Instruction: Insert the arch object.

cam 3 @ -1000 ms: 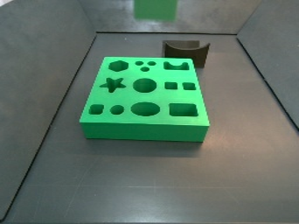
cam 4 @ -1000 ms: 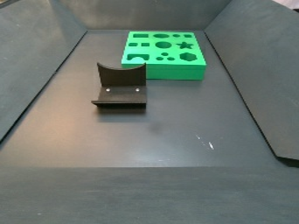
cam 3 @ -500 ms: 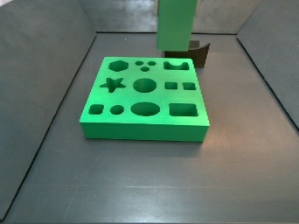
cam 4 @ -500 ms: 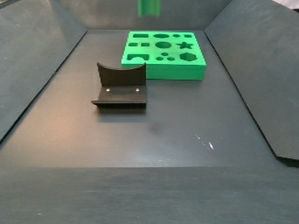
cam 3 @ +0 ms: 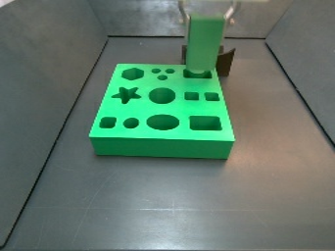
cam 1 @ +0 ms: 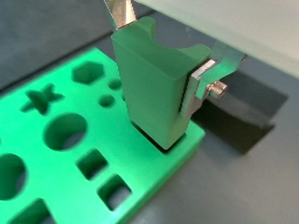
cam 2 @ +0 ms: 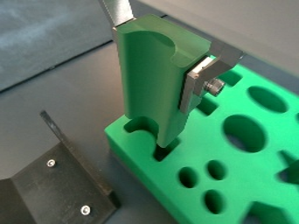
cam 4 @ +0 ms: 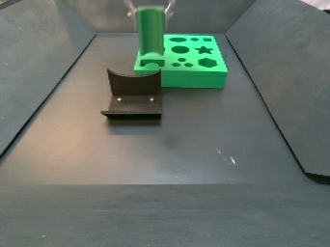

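The gripper (cam 1: 163, 54) sits near the top middle of a wrist view, its silver fingers (cam 2: 207, 77) clamped on the arch object (cam 1: 155, 87), closed to the block's width. The arch object (cam 3: 203, 44) stands upright, its lower end just above a hole at the back corner of the green board (cam 3: 160, 132). Just beside that corner stands the dark fixture (cam 4: 131, 95)

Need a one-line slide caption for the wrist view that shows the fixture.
Gripper holds the arch object upright, its lower end just above a corner hole of the green board, beside the fixture.
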Motion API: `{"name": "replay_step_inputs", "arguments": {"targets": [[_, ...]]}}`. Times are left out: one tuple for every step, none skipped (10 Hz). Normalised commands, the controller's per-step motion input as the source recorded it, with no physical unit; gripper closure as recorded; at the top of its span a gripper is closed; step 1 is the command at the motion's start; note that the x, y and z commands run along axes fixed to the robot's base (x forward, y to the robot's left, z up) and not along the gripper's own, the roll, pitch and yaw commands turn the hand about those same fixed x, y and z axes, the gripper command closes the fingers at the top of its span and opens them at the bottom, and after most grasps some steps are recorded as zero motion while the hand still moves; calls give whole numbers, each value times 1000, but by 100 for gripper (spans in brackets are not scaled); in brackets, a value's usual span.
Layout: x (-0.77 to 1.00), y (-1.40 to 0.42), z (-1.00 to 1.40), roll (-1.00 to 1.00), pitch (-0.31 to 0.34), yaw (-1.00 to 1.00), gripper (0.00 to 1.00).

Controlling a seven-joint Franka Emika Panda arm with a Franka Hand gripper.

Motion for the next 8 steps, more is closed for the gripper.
{"name": "replay_step_inputs", "arguments": {"targets": [[226,17,-434,-317,0,-223,100],[117,171,-283,-367,0,-20,100],[0,143,-451,-224,-66,114,100],[-466,263,-334,-17,-190,69,100],[-611,129,-177,0,-127,-57,100],[-566,0,-194,0,-107,-86,100],[-51,-203,-463,-49,-41,-146,100],[0,-326,-740,0,-43,-166,100]]}}
